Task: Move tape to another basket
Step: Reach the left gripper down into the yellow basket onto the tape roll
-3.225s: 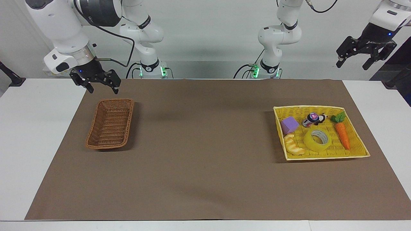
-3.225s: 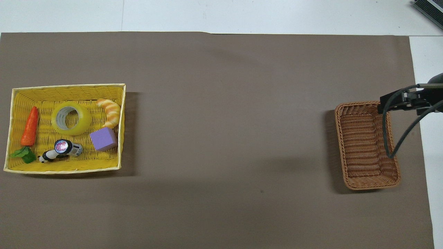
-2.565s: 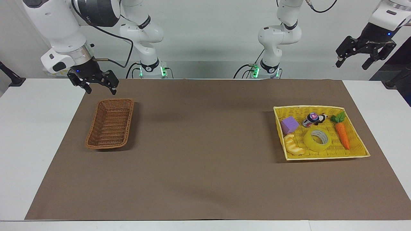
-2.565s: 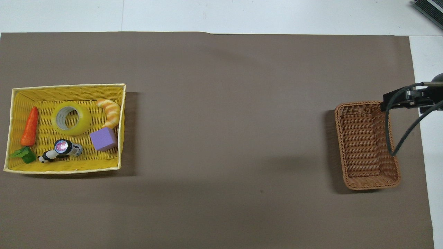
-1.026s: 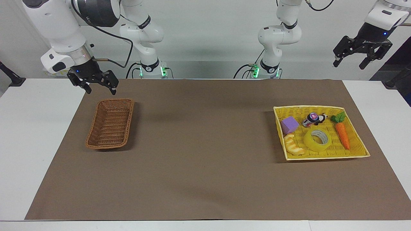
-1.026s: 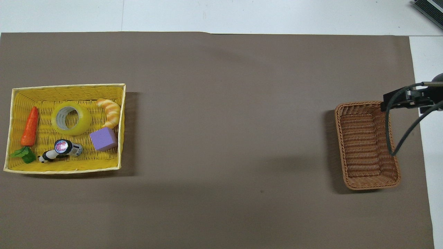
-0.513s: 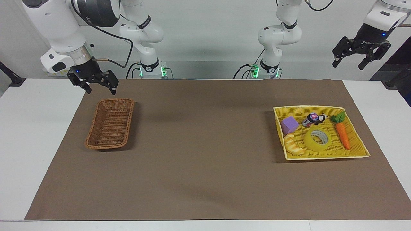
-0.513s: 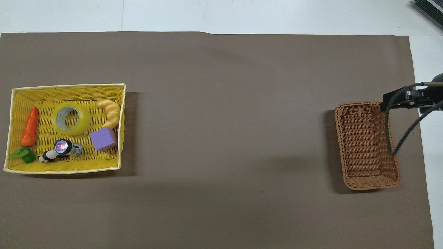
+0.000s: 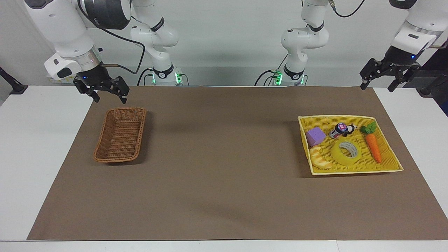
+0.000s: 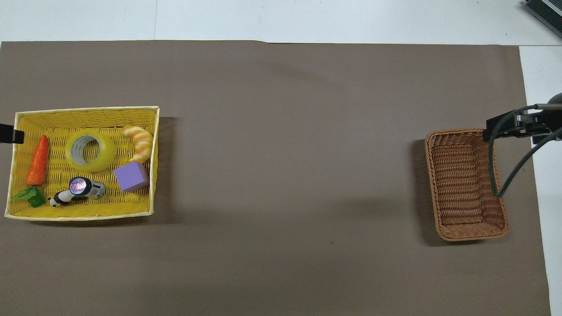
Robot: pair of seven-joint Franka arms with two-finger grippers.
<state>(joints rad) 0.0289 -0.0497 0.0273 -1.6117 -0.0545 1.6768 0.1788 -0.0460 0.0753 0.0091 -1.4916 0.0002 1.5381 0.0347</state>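
Still in the yellow tray: tape untouched

Only a cut-off tip of the left claw (image 9: 379,79) shows overhead; facing, it hangs spread, up beside the tray's (image 9: 392,153) corner. The tape (image 9: 345,153) lies flat in the tray between bread (image 9: 320,158) and carrot (image 9: 373,146). Well apart, past bare tabletop (image 9: 224,157), the right claw (image 9: 109,94) waits spread over the basket's (image 9: 120,139) robot-side rim.

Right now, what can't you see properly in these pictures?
- Left pincer: overhead view's edge cuts off all but a dark tip.
- Right pincer: overhead view shows only a bit, with a cable across it.
- Small bottle in the yellow tray: label too small to read.
- Tape: its underside is hidden.
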